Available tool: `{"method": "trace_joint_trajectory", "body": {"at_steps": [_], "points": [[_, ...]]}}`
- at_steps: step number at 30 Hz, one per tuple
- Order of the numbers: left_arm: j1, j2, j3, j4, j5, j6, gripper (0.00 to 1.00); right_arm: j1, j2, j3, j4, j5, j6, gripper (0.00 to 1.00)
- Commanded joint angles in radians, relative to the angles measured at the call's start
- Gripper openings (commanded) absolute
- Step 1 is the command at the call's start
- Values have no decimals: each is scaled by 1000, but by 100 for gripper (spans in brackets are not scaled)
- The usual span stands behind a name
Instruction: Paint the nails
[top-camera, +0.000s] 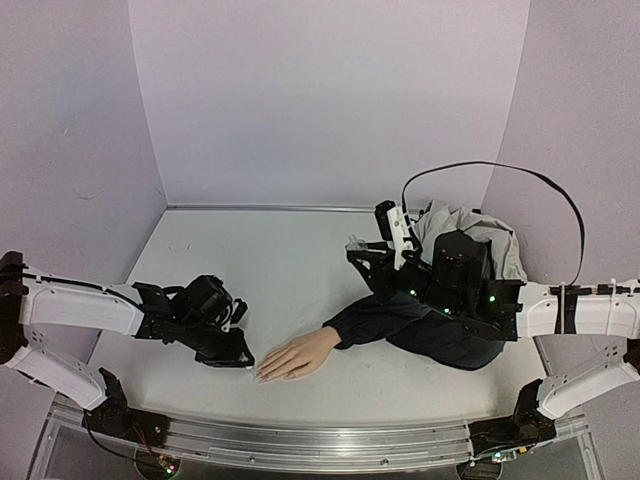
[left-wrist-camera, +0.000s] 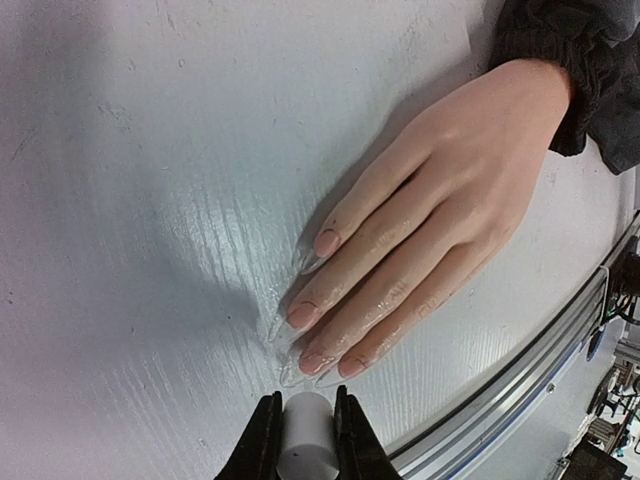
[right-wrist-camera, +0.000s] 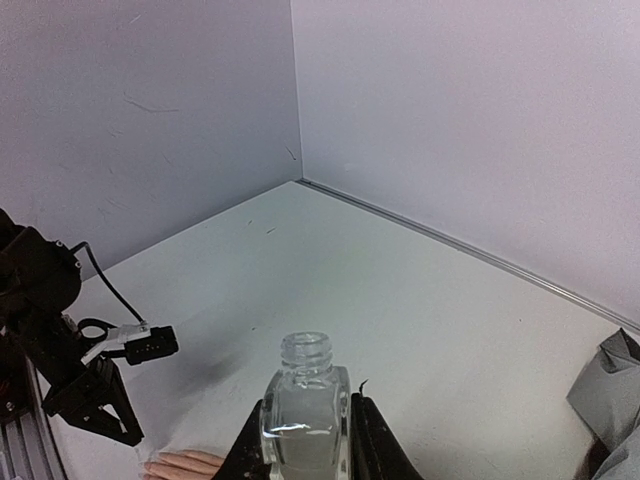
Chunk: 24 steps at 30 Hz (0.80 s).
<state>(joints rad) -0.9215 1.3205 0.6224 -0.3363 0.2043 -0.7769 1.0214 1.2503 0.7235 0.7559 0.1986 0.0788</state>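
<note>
L claw (top-camera: 240, 355) sits just left of the mannequin hand (top-camera: 300, 355), low over the table (top-camera: 300, 250), jaws narrow and clamped on a small white stub (left-wrist-camera: 305, 440). In the L wrist view the stub's end is right beside the fingertips, at the index/middle finger end; can't tell if it touches.

The nails (left-wrist-camera: 302, 316) are at the hand's left end, pointing toward L claw. Four show in the wrist view, pinkish, each w/ a clear pointed tip past it lying on the table. Thumb nail not visible. The hand lies flat, palm down, fingers together, near the front rail (top-camera: 300, 440). Some wet-looking shine along the fingers.

A dark sleeve (top-camera: 390, 320) starts at the wrist and runs right and back from the hand.

R claw (right-wrist-camera: 305, 440) is well right of and behind the hand, above the sleeve, jaws closed on a clear glass bottle (right-wrist-camera: 303, 400). Bottle upright, no cap on its threaded neck.

Grey cloth (top-camera: 470, 235) is bunched furthest right, behind the R arm, well apart from the hand.
</note>
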Motion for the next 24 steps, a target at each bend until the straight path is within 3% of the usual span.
{"method": "trace_joint_trajectory", "body": {"at_steps": [1, 24], "points": [[3, 24, 47, 56, 31, 24, 0, 1, -29, 9, 81, 5, 13, 0], [3, 63, 60, 68, 16, 31, 0, 1, -29, 8, 80, 3, 19, 0]]}}
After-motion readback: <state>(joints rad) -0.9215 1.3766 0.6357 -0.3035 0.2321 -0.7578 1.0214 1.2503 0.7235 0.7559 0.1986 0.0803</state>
